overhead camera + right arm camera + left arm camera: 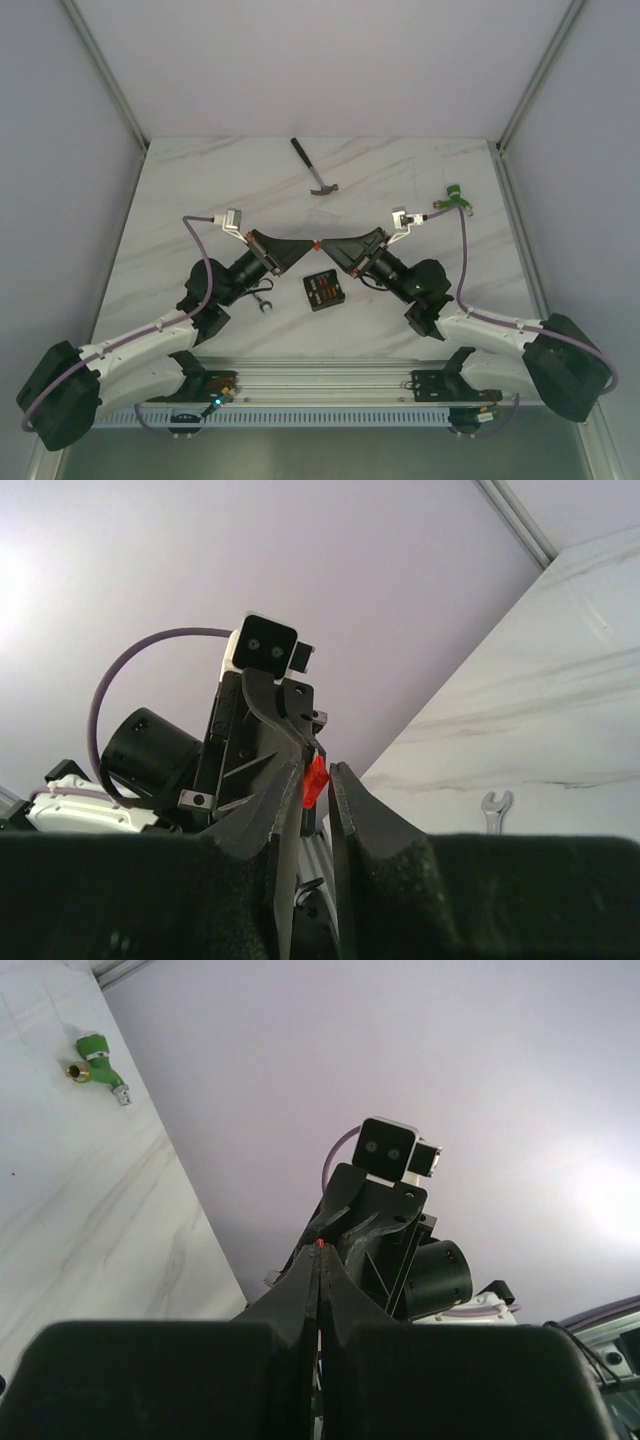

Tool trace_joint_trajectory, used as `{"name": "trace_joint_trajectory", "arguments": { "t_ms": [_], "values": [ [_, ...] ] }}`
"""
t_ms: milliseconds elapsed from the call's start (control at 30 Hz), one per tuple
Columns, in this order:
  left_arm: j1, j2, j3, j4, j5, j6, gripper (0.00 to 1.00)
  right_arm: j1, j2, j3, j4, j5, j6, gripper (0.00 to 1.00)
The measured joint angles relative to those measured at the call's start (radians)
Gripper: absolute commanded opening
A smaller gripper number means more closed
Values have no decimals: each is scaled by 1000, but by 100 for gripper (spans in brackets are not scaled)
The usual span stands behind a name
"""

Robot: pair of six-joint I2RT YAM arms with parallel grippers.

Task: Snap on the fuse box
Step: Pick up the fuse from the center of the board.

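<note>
The fuse box (pixel 323 291) lay flat on the surface (pixel 200 200), fuse rows up, with neither arm touching it. As a judgement, the snapping-in was not yet done. The work stood at a mid-air meeting above the box, which sat at about 6 o'clock from the point where the two tips met.

The left end effector (pixel 318 1260) was clenched on a small red fuse (pixel 315 781), pinched at its very tips. The right end effector (pixel 318 775) faced it nose to nose, its jaws narrowly parted on either side of that fuse. Whether they already pressed on it was hard to tell from the wrist view. What seemed left was passing or re-gripping the fuse, carrying it down to the box and pressing it home.

Around them, a hammer (pixel 313 168) lay at 12 o'clock, well apart. A green connector piece (pixel 455 198) lay at 2 o'clock, beyond the right wrist. A wrench (pixel 263 301) lay at 8 o'clock, near the box and partly under the left arm. Nothing lay on the box, and only the arms' own bulk crowded the way down.
</note>
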Motion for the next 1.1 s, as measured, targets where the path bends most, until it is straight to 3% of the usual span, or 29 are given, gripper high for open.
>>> {"name": "trace_joint_trajectory", "arguments": {
  "t_ms": [300, 467, 533, 767, 1100],
  "values": [
    [-7, 10, -12, 53, -11, -20, 0, 0, 27, 0, 54, -18, 19, 19],
    [-8, 14, -22, 75, -19, -27, 0, 1, 47, 0, 81, -23, 29, 2],
    [-8, 15, -26, 83, -21, -27, 1, 1, 48, 0, 84, -24, 33, 0],
    [-11, 3, -33, 37, -49, 15, 33, 2, 20, 14, -21, -23, -6, 0],
    [2, -148, -34, -332, -191, 276, 68, 6, -24, 293, -631, 43, -202, 0]
  ]
}}
